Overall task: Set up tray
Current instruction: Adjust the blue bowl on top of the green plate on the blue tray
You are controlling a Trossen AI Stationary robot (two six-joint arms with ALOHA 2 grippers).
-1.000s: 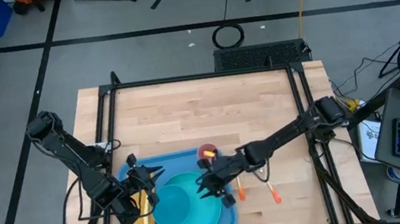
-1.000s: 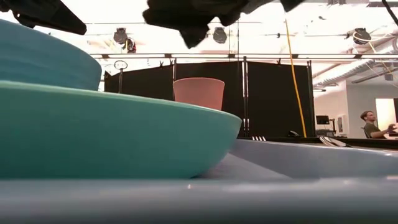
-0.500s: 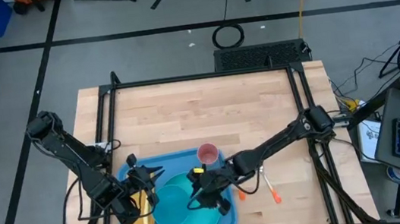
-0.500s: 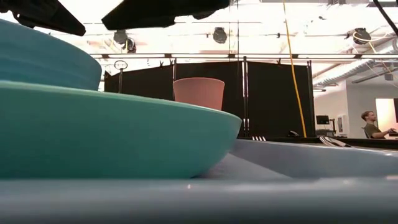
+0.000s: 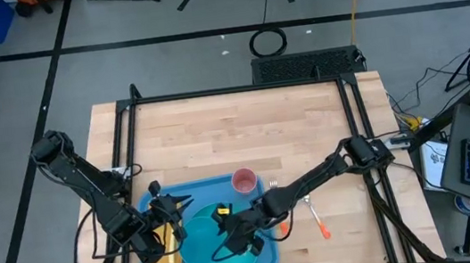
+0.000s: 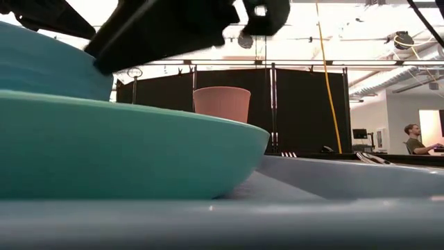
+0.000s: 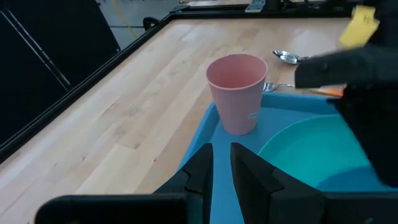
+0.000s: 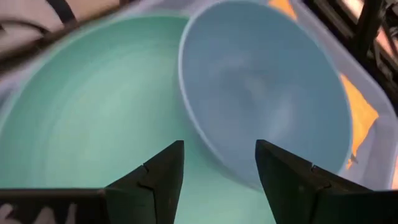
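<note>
The light-blue tray (image 5: pixel 201 186) lies at the table's near edge. On it are a round teal plate (image 5: pixel 242 258), a pink cup (image 5: pixel 244 182) upright in its far right corner, and a yellow napkin (image 5: pixel 167 248) at its left end. A small blue bowl (image 8: pixel 267 81) leans tilted on the plate's (image 8: pixel 93 112) left part. My right gripper (image 8: pixel 219 168) hangs open over the plate, its fingers pointing at the bowl and touching nothing. My left gripper (image 7: pixel 222 155) waits over the tray's left end (image 5: pixel 178 212), open by a narrow gap, facing the cup (image 7: pixel 236 93).
Orange-handled utensils (image 5: pixel 320 224) lie on the wood right of the tray, with a spoon (image 7: pixel 286 57) and a fork (image 7: pixel 277 87) near the cup. The far half of the table (image 5: pixel 235 131) is bare wood. A person (image 6: pixel 414 139) sits far off in the room.
My right gripper has moved from beside the pink cup toward the table's left and near edges, coming over the teal plate and closer to the blue bowl. The cup, plate and tray have stayed in place.
</note>
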